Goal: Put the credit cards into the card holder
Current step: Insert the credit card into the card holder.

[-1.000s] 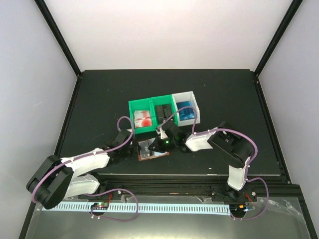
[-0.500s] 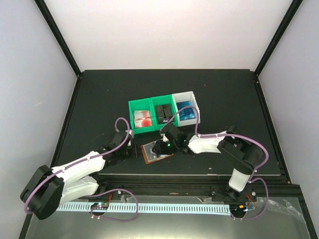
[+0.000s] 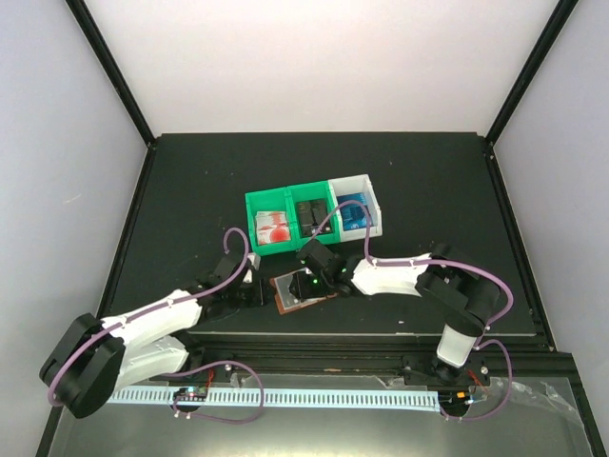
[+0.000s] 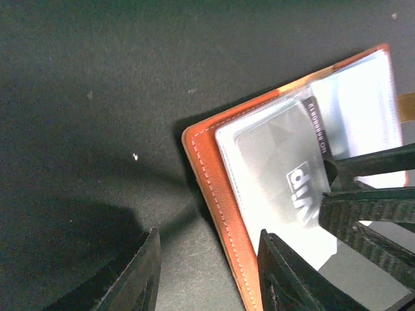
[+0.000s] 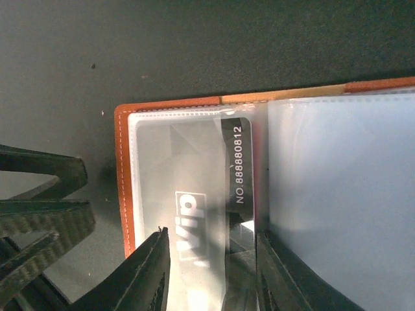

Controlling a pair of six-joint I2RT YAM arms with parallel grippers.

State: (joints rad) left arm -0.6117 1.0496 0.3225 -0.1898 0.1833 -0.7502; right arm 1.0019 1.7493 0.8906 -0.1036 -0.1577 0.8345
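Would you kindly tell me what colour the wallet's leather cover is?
The wallet is orange-brown with pale stitching along its edge, clearest in the left wrist view.

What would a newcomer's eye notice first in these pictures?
The open reddish-brown card holder lies near the front edge of the table, the left arm's fingers at its side, the right arm's fingers over it. A silver-grey VIP card shows through its clear pocket. Behind stand green bins and a white bin.
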